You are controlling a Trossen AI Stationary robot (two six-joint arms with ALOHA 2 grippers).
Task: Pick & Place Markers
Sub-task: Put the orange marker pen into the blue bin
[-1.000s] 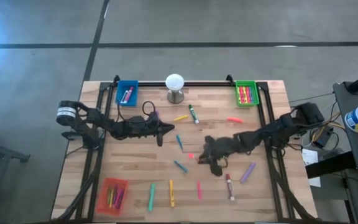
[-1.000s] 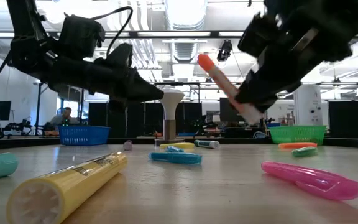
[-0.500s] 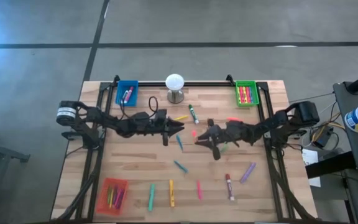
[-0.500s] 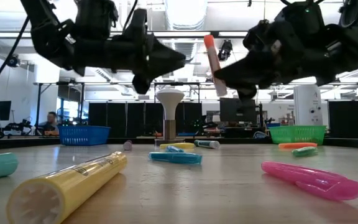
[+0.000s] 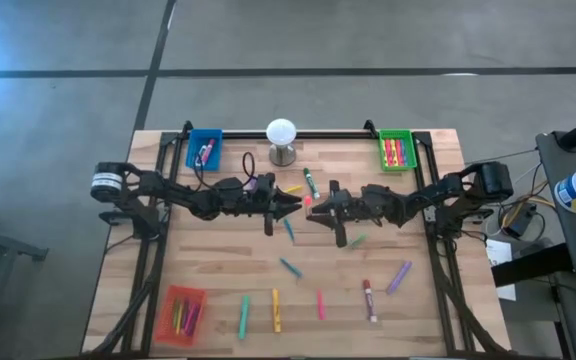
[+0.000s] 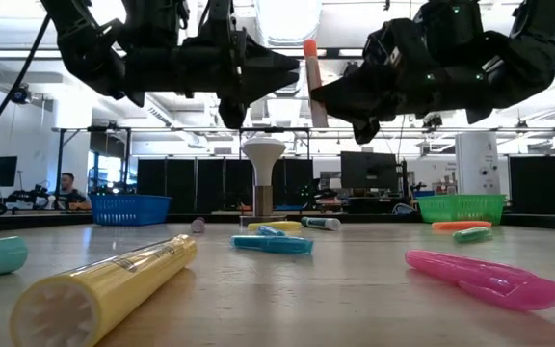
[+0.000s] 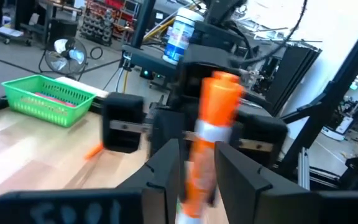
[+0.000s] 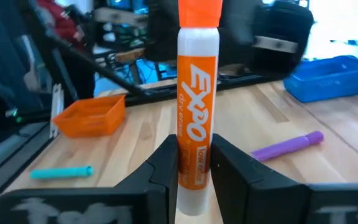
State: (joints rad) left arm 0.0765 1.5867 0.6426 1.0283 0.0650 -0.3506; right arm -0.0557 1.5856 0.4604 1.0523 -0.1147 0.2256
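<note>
Wooden tabletop (image 5: 218, 270) centre: right gripper (image 5: 313, 213) clenches an upright orange-capped white marker (image 8: 197, 118), meeting the spread-fingered left gripper (image 5: 296, 203) at its nine o'clock. Left should clamp the barrel squarely before right lets go.

Your overhead picture is evenly lit, with the wooden table (image 5: 298, 290) bright and only faint shadows under the arms. At table height, the ceiling lights (image 6: 287, 19) behind glare strongly, turning both arms into dark silhouettes, while the yellow marker (image 6: 104, 284) nearest the lens is soft. In the left wrist view, the orange marker (image 7: 210, 137) is smeared with blur; the right wrist view shows its label crisply, background soft.
</note>
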